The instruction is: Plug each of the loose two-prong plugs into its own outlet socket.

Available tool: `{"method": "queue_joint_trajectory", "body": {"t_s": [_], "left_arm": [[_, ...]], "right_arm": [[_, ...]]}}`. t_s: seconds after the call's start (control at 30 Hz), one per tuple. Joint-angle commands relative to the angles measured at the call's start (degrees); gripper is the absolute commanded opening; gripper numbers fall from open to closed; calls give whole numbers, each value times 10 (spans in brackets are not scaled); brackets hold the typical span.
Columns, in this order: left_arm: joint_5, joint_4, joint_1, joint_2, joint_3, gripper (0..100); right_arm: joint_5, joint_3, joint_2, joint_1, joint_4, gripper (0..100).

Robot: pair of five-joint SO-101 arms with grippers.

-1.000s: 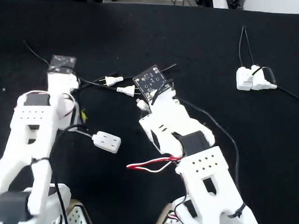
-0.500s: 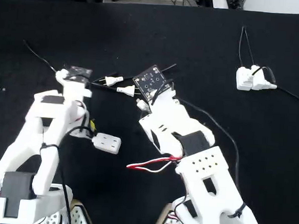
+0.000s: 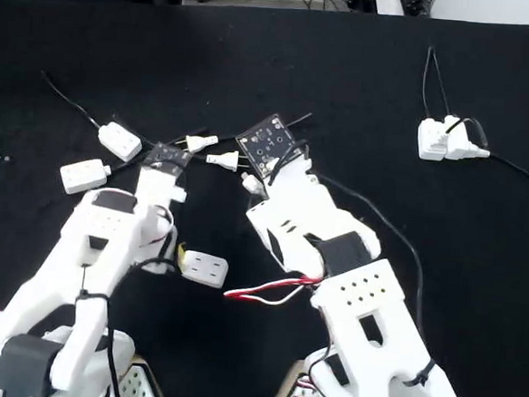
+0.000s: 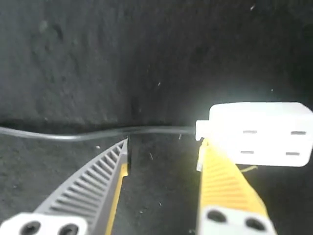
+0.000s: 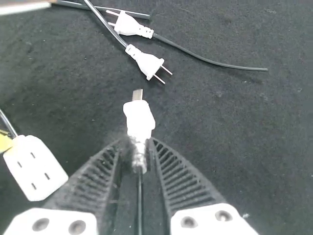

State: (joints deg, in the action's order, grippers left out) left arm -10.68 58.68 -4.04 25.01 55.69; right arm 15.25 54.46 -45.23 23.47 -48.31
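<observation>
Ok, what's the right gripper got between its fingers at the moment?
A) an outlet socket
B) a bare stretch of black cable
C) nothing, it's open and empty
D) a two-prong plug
D: in the right wrist view the right gripper is closed on the tail end of a white two-prong plug, whose prongs point away from the fingers.

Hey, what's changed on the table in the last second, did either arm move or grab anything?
The left gripper swung right toward the middle of the table, open, holding nothing. The white outlet beside its arm slid slightly the same way. The arm uncovered a rear outlet and a side outlet. The right gripper stayed shut on its plug; nothing else moved.
</observation>
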Motion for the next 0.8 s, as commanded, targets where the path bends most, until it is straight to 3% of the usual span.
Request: {"method": "queue_joint_trajectory", "body": {"t_s": [0.0,0.33,0.77], "left_arm": [[21,6,-15,32,22,234],[22,3,4,130,30,234],[22,2,-39,83,51,234]], "right_arm": [[0,-4,-18,-6,11,11],[0,-4,-18,-4,10,11],[1,-10,-18,-21,9,11]]}}
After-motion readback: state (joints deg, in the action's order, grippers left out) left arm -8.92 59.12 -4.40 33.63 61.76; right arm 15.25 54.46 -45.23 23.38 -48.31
